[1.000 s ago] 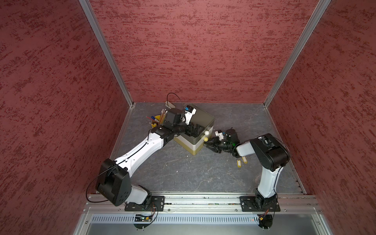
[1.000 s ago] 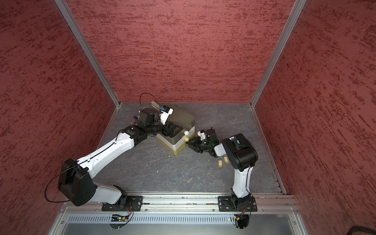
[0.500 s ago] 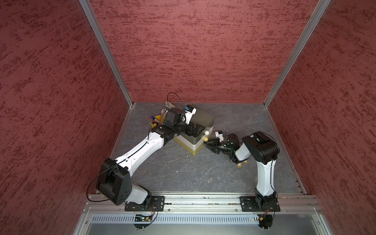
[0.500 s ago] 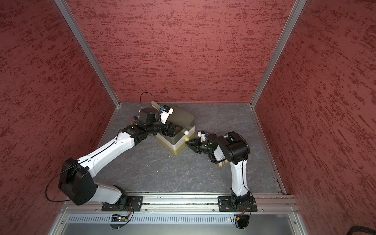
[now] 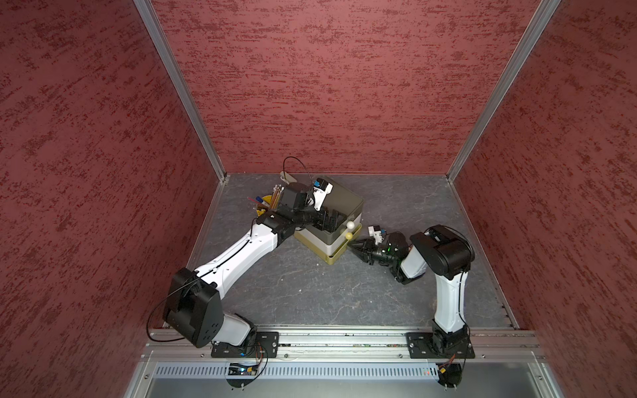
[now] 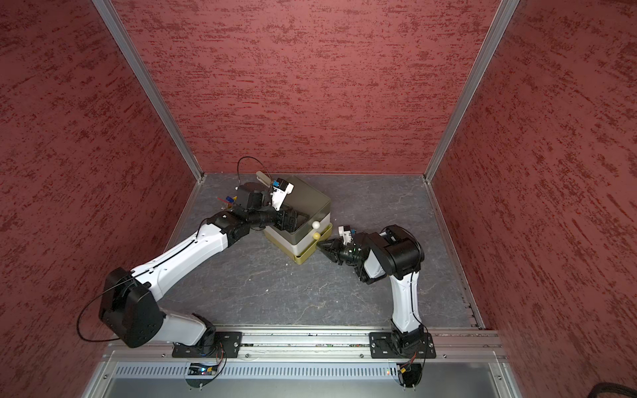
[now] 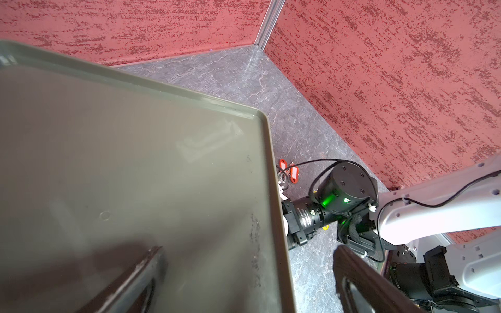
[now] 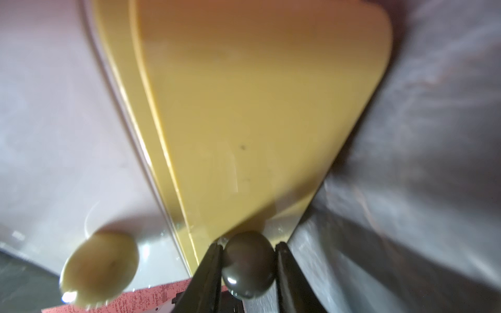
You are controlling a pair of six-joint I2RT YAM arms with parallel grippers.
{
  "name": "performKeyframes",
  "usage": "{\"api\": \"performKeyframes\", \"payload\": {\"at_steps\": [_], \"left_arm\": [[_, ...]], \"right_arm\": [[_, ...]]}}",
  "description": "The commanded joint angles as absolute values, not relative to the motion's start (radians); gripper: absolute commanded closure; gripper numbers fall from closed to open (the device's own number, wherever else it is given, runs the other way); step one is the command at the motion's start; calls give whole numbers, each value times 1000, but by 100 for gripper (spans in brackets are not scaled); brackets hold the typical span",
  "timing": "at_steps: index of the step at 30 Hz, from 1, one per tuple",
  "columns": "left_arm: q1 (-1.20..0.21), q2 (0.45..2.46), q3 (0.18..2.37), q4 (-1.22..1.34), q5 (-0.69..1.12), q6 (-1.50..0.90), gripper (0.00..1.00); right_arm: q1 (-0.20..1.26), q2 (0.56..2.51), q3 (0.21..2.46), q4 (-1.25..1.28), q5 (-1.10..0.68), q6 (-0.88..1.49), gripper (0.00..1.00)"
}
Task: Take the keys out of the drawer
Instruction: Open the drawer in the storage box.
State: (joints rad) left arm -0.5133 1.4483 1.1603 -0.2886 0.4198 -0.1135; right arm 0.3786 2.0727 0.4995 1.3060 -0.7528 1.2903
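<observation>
Right gripper (image 8: pixel 250 246) pinches the knob (image 8: pixel 248 268) of the bottom yellow drawer (image 8: pixel 244 108); its contents are hidden. Left gripper (image 5: pixel 329 222) gapes wide atop the cabinet (image 5: pixel 344 201), holding nothing. Two red-tagged keys (image 7: pixel 288 173) lie on the floor (image 7: pixel 284 89) at the cabinet's 3 o'clock.

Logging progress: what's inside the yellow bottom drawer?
Nothing shows: the yellow drawer is shut or barely out, its inside covered by the white drawer above. The right end effector pinches its knob.

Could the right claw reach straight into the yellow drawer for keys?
Not yet. The front of the yellow drawer stands in the way; the right gripper is closed on its knob. Its inside is hidden. Two red-tagged keys lie outside on the floor.
</observation>
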Motion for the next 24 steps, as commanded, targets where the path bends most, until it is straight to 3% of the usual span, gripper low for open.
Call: {"api": "performKeyframes", "payload": {"at_steps": [1, 8, 24], "left_arm": [[-502, 1515, 1075, -596, 391, -152, 0], [-503, 1519, 1080, -595, 394, -155, 0], [-508, 1519, 1072, -583, 394, -161, 0]], "right_arm": [[374, 2089, 410, 1271, -743, 1287, 79], [339, 2093, 267, 1401, -744, 1295, 79], [242, 2016, 45, 1402, -789, 1217, 80]]}}
